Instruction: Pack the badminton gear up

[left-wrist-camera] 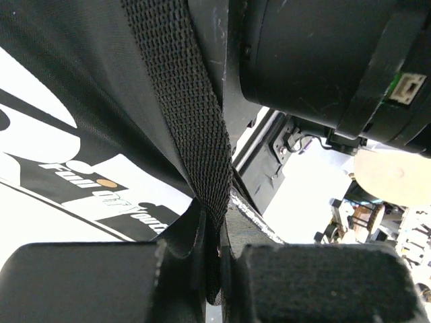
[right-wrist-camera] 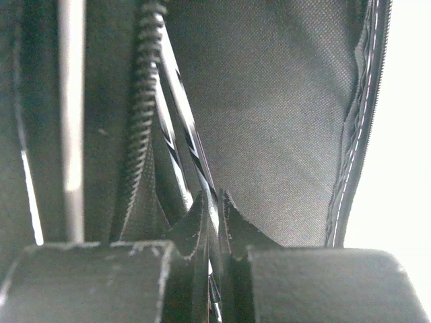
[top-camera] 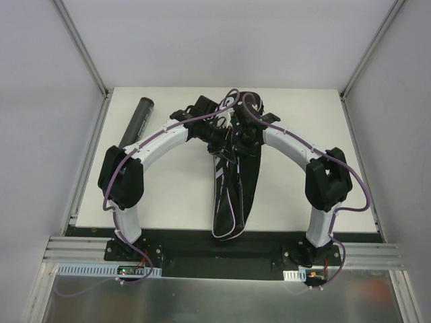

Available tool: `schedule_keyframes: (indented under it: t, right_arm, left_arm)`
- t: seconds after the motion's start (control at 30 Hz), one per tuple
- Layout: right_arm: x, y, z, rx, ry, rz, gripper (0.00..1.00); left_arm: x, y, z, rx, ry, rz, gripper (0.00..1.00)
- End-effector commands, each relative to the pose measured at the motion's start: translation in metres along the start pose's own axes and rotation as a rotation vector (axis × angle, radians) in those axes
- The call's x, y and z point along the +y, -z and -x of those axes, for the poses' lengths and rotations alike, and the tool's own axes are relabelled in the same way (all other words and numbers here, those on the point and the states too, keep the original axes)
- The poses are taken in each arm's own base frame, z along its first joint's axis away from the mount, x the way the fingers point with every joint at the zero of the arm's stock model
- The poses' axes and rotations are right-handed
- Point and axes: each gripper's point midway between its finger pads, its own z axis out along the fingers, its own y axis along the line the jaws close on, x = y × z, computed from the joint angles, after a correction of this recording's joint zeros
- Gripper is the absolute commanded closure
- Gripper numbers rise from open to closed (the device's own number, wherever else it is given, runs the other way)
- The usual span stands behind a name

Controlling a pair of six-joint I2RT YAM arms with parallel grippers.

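The black bag [top-camera: 232,195] lies lengthwise in the middle of the table, its opening running from the middle towards the near side. My left gripper [top-camera: 217,138] is over the middle of the bag, shut on the bag's black webbing strap [left-wrist-camera: 188,114]; the jaws [left-wrist-camera: 214,249] pinch it. White lettering shows on the bag [left-wrist-camera: 81,101]. My right gripper [top-camera: 244,139] reaches into the bag's mouth and is shut [right-wrist-camera: 215,229] on a thin black-and-white racket frame [right-wrist-camera: 192,148]. A silver racket shaft [right-wrist-camera: 71,134] lies inside the bag at the left. The long black tube [top-camera: 137,121] lies at the far left. No shuttlecocks show.
The bag's zipper [right-wrist-camera: 138,121] and grey lining [right-wrist-camera: 269,101] surround my right gripper. The right arm's body [left-wrist-camera: 323,60] hangs close over my left gripper. White table [top-camera: 168,195] lies either side of the bag; metal posts stand at the far corners.
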Motion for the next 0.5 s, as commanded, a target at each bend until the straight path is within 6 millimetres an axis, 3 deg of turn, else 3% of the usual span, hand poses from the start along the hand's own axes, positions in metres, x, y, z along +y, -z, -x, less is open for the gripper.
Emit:
schedule_keyframes:
  t: [0.0,0.1,0.27,0.3,0.37,0.4,0.47]
  right_arm:
    - [0.018,-0.018,0.048,-0.203,-0.106,-0.011,1.0]
    - [0.009,-0.032,0.041,-0.209,-0.162,-0.058,0.99]
    - [0.025,-0.043,0.033,-0.207,-0.33,0.01,0.99]
    - [0.019,-0.045,0.028,-0.193,-0.379,0.017,0.99]
    - [0.013,-0.042,0.041,-0.201,-0.459,0.049,0.99]
    - [0.005,-0.038,0.036,-0.155,-0.512,0.064,0.99]
    - [-0.017,-0.031,0.052,-0.172,-0.579,0.06,0.99]
  left_arm:
    - [-0.09,0.02,-0.022,0.107,-0.041,-0.335,1.0]
    - [-0.101,0.024,-0.018,0.094,-0.045,-0.376,1.0]
    - [-0.109,0.016,-0.017,0.095,0.02,-0.418,1.0]
    - [-0.113,0.017,-0.014,0.076,0.0,-0.436,1.0]
    - [-0.109,0.014,-0.018,0.077,0.037,-0.418,1.0]
    - [-0.11,0.018,-0.019,0.061,0.033,-0.411,1.0]
    - [-0.101,0.019,-0.028,0.055,0.059,-0.388,1.0]
